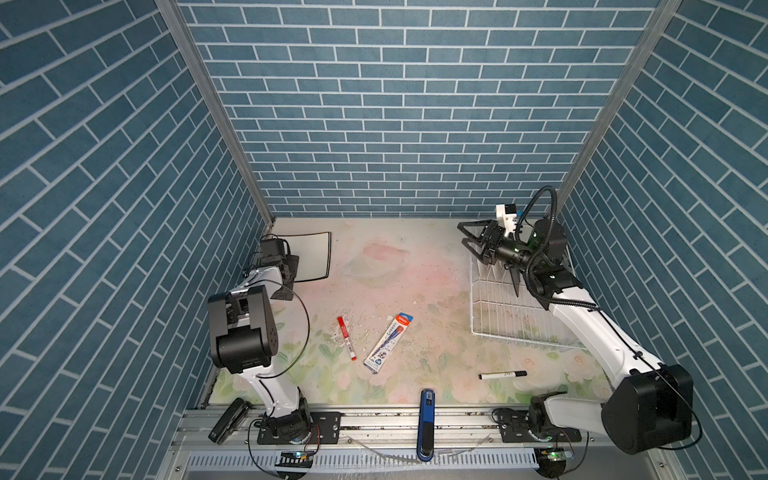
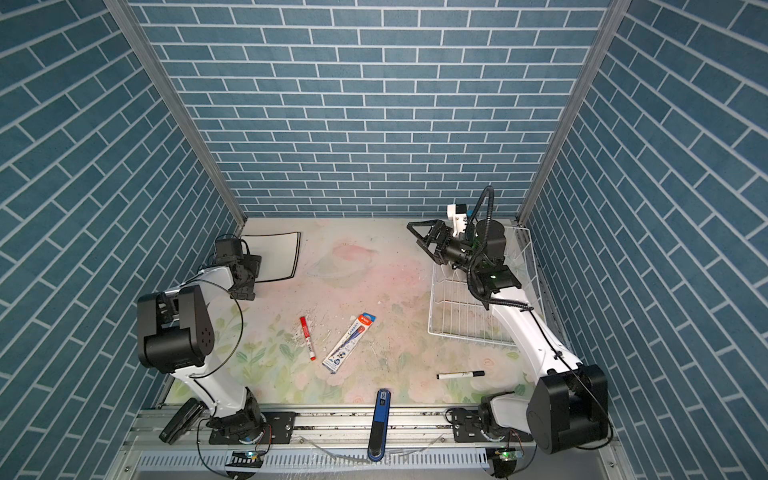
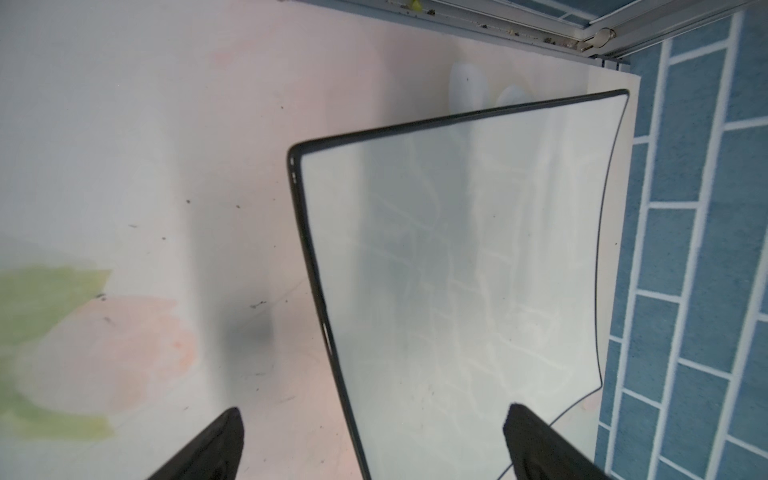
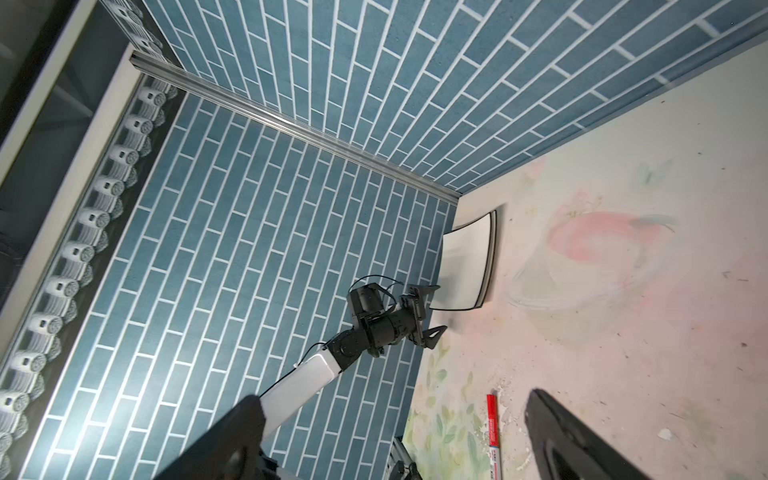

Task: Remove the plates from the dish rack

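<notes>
Light falls evenly from above, cool and bright; both top views are sharp, though the brick walls [image 1: 104,166] bow toward the edges. Up close the glossy plate [image 3: 457,270] mirrors pale brick lines — and a soft dark shadow smudges the desk [image 3: 166,124] beside it. The left claw [image 3: 374,444] and right claw [image 4: 395,436] show as blurred black tips in the wrist views.

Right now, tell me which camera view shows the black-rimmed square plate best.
The left wrist view: the square plate fills much of the frame, black rim and glossy pale face clear. Both top views show it small, at the far left. The right wrist view shows it distant and foreshortened.
</notes>
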`<control>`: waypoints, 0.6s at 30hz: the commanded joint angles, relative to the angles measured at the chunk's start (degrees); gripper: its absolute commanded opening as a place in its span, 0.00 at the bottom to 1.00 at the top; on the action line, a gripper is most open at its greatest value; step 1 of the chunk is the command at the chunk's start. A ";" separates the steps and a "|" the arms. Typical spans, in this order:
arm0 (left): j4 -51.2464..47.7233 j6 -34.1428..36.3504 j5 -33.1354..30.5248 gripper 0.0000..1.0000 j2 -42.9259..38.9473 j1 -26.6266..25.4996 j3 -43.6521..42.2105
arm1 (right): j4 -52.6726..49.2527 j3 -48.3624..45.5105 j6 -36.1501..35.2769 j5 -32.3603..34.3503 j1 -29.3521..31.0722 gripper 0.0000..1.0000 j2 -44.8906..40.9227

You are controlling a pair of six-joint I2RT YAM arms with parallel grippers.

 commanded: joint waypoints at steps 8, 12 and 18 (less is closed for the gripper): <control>0.51 2.96 -3.20 1.00 -11.79 -5.64 -5.16 | -31.78 10.27 -23.05 14.95 -0.29 0.99 -7.53; 2.47 7.69 -6.69 1.00 -16.91 -11.01 -6.02 | -39.77 12.23 -28.88 21.05 -0.29 0.99 -8.81; 10.07 22.18 -8.87 1.00 -25.12 -16.87 -8.09 | -48.97 14.83 -35.62 30.95 -0.26 0.99 -10.93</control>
